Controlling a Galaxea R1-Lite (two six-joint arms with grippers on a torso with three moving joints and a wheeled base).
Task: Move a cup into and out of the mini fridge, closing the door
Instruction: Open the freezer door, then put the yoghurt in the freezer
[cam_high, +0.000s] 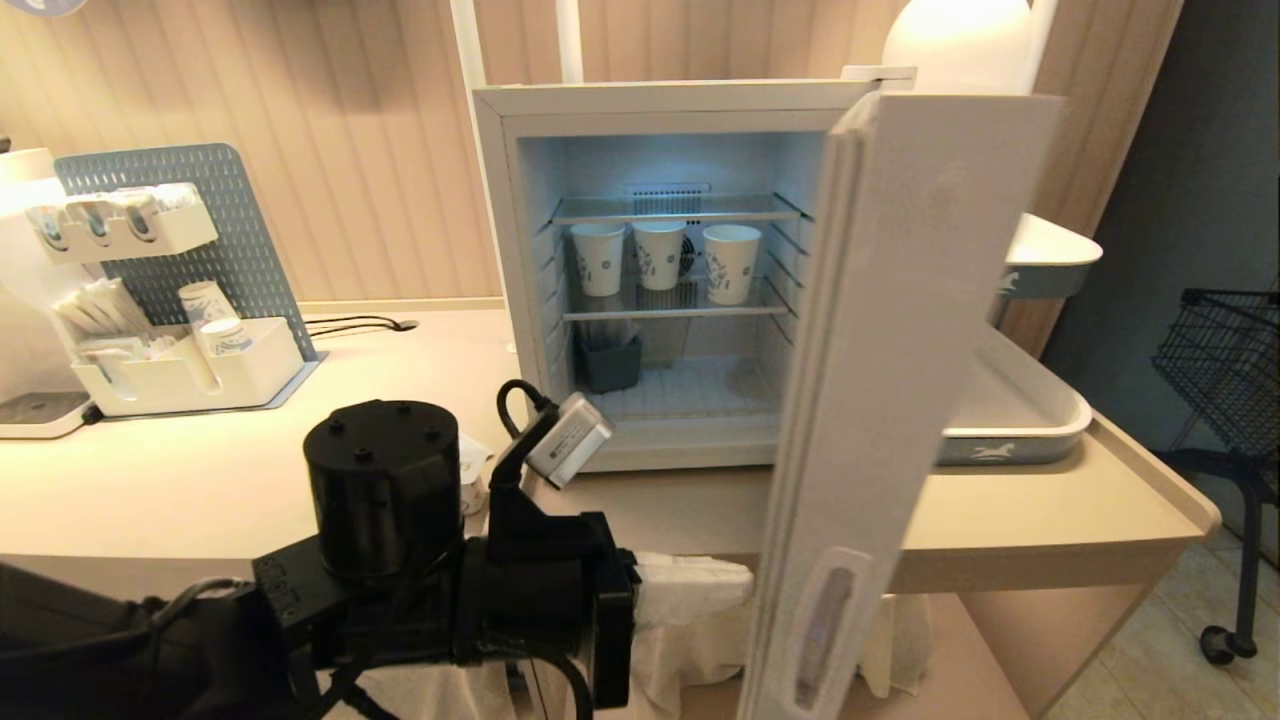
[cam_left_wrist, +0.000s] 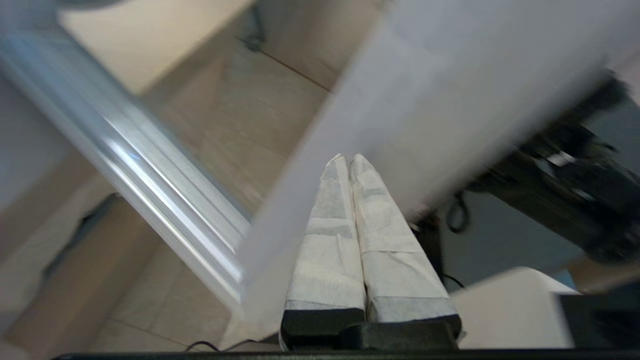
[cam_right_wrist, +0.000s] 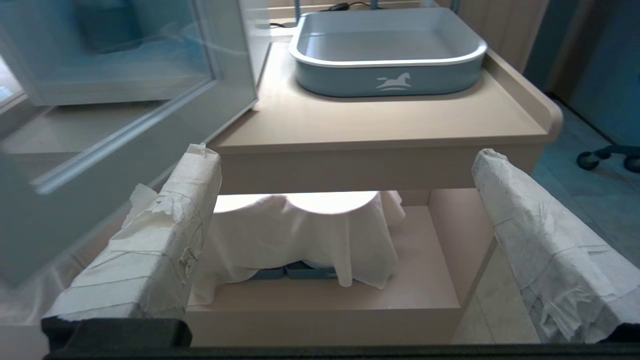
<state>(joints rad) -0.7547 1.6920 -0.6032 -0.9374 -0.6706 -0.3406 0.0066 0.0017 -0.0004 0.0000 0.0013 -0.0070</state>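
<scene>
Three paper cups (cam_high: 662, 256) stand in a row on the middle wire shelf (cam_high: 665, 311) of the mini fridge (cam_high: 650, 270), which sits on the desk (cam_high: 200, 480) at about 12 o'clock in the head view. The fridge door (cam_high: 880, 400) stands wide open, swung out toward 4 o'clock, its edge facing the camera. A dark container (cam_high: 608, 362) rests on the fridge floor at the lower left of the interior. A white organiser (cam_high: 180, 370) with a pegboard back stands on the desk at 9 o'clock. A blue-grey tray (cam_high: 1010, 420) lies on the desk behind the door at 3 o'clock. The left end effector (cam_high: 700, 585) is at 6 o'clock, below the desk edge and just beside the door's lower part; its wrapped fingers point toward the door.

Left wrist view: the left end effector (cam_left_wrist: 348, 159) has its two wrapped fingers pressed together with nothing between them. The tips lie against or just short of the white door panel (cam_left_wrist: 450, 100); contact cannot be confirmed.

Right wrist view: the right end effector (cam_right_wrist: 345, 155) has its fingers spread wide and holds nothing. It faces the desk front, with the tray (cam_right_wrist: 390, 80) at 12 o'clock and a white cloth (cam_right_wrist: 305, 235) draped on the lower shelf between the fingers.
</scene>
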